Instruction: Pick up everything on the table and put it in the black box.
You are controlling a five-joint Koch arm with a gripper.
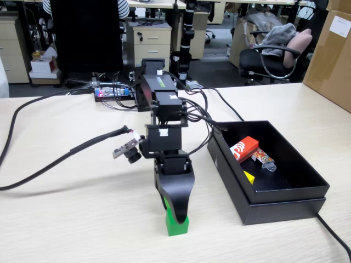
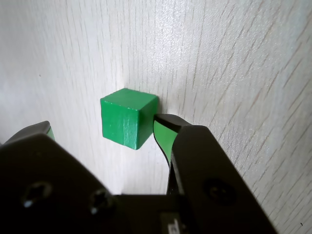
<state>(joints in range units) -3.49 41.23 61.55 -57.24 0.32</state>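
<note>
Fixed view first: arm bent down over the table, gripper right on top of the green cube near the front edge. Cube sat flat on the table, well left of the black box. Couldn't really judge the jaws from this side, one black jaw covering most of the cube's top. Inside the box: red block with its white logo end, lying toward the back left corner, a patterned stick just beside it, and a yellow cube against the left wall, closer to the front. Cables trailing off to the left and behind the arm.

Wrist view: same green cube on the wood grain, sitting between the jaws of the gripper. Jaws spread wide, right tip touching or nearly touching the cube's right side, left tip clearly apart from it with bare table in between. Not clamped on anything.
</note>
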